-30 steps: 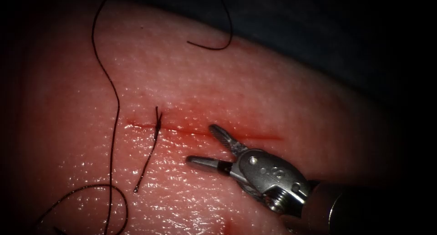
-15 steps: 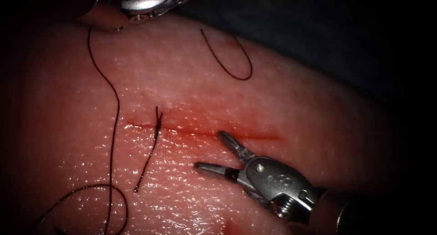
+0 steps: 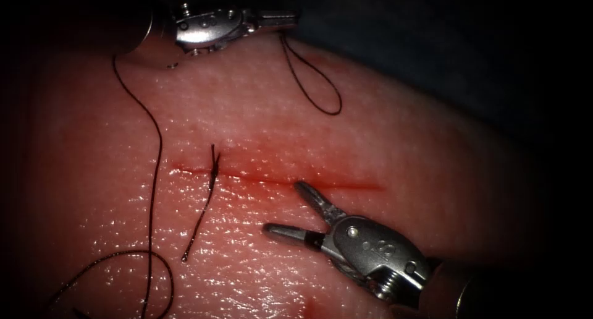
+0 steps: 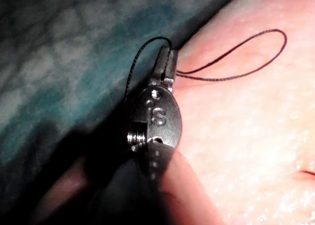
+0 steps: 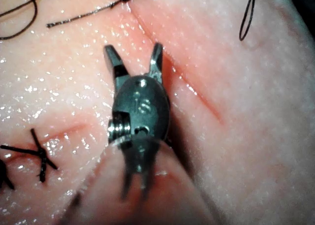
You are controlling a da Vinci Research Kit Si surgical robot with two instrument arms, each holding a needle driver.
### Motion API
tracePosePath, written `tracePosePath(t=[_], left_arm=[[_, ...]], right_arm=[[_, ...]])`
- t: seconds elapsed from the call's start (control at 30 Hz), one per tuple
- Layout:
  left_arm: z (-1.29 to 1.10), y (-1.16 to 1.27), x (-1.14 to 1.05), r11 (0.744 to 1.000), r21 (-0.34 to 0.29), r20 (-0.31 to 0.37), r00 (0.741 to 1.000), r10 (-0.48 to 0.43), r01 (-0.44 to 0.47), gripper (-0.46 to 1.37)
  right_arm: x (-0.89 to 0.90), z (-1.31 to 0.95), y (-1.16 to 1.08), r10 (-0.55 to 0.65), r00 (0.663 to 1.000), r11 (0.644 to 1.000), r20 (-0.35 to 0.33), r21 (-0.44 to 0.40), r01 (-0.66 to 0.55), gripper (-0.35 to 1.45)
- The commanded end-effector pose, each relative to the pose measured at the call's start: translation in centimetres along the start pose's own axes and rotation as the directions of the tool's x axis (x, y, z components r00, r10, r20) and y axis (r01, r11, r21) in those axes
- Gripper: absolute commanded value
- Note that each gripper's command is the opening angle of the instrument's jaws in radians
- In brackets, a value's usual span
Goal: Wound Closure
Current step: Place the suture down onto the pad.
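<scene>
Broadly, the tissue is the biggest thing here, a pale glistening slab with the cut running across its middle, red fluid staining the skin along it; a darker cloth lies beyond the tissue's far edge; the right end effector comes next in size, poised on the near side of the cut toward its right part with its two jaws spread wide and holding nothing, one tip reaching up to the line of the cut, the other lying flat over the skin, a stance that reads as readiness rather than grip; the left end effector sits at the far edge of the tissue, its jaws closed on the thread, pinching it close to the tip so that a small loop hangs free onto the skin beside it, while the long run of thread trails down the left of the tissue and curls in a slack ring near the front edge, probably held up so the strand stays off the wound; a tied stitch crosses the cut at its left end, its cut end lying toward the viewer; I cannot make out the needle, so its place is unknown
</scene>
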Motion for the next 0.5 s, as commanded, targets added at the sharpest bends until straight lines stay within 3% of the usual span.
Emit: tracePosePath(t=[0.03, 0.1, 0.17, 0.23, 0.5], left_arm=[[0.01, 0.01, 0.0, 1.0, -0.017, 0.031, 0.999, -0.008, 0.009, -0.35], [0.03, 0.02, -0.07, 0.999, -0.039, 0.113, 0.994, -0.01, 0.014, -0.35], [0.05, 0.02, -0.17, 0.998, -0.057, 0.207, 0.978, -0.008, 0.02, -0.05], [0.07, 0.01, -0.23, 0.998, -0.059, 0.244, 0.97, -0.016, 0.031, 0.13], [0.21, -0.18, -0.45, 1.0, -0.004, 0.257, 0.966, -0.029, 0.031, 0.1]], right_arm=[[0.0, 0.0, 0.0, 0.0, 1.0, 1.0, 0.0, 0.004, 0.0, 1.44], [0.0, 0.0, 0.0, 0.0, 1.0, 1.0, 0.0, 0.004, 0.0, 1.44], [0.0, 0.0, -0.01, 0.0, 1.0, 1.0, -0.001, 0.003, 0.0, 1.44], [-0.01, 0.0, -0.01, -0.001, 1.0, 1.0, -0.001, 0.003, 0.001, 1.44], [-0.03, 0.01, -0.03, -0.002, 1.0, 1.0, -0.004, 0.001, 0.002, 1.44]])
